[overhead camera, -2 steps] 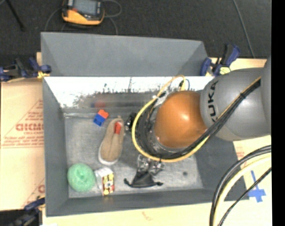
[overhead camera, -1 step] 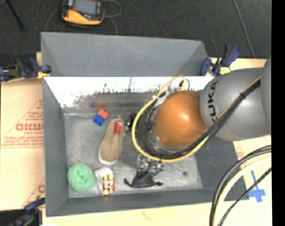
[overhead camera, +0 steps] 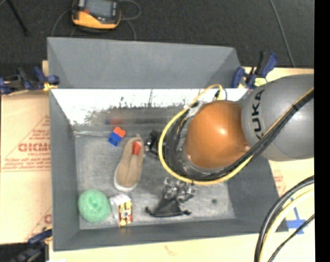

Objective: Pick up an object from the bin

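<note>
- The grey bin (overhead camera: 61, 162) holds about 6 loose things, spread over its floor and not heaped.
- The arm (overhead camera: 285, 119) comes in from the right, with an orange cover (overhead camera: 216, 135) on its wrist. The gripper (overhead camera: 178, 192) hangs under it over the front right of the floor. We cannot tell whether it is spread or pressed together, and we see nothing pinched in it.
- A beige slipper (overhead camera: 129, 168) with a red lining lies mid-floor, left of the gripper and apart from it. We judge it soft and light.
- A green fuzzy ball (overhead camera: 94, 205) sits in the front left corner. It is probably squashy.
- The black angular thing (overhead camera: 166, 210) lies near the front wall, just below the gripper, and is the nearest thing to it. We cannot tell whether they touch.
  - We judge it thin, stiff and light, likely plastic.
  - It lies low on the metal, so it may skid or tip when nudged.
  - We would take it across its narrow raised part at the gripper's side, not by the flat left tip.
- A small white, yellow and red box (overhead camera: 123, 210) stands just beside the ball.
- A blue and orange block (overhead camera: 117, 136) rests near the back wall.
</note>
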Motion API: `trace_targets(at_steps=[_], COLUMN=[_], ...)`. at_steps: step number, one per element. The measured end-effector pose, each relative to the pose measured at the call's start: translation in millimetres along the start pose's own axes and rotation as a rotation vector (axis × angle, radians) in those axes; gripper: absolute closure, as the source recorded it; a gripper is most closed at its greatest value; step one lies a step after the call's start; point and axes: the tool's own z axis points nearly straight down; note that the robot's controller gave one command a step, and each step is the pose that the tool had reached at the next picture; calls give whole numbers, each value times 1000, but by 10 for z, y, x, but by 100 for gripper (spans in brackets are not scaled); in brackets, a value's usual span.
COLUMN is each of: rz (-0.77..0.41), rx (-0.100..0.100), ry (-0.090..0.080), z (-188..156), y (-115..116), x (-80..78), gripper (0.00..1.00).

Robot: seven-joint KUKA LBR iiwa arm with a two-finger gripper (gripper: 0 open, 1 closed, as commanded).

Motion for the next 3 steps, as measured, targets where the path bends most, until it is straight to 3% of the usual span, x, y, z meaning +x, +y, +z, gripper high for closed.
trace_targets(at_steps=[1, 3], rz=[10, 12], rx=[1, 3], ry=[0, -1], z=[-426, -736], y=[70, 68], x=[-72, -122], gripper=[100, 100])
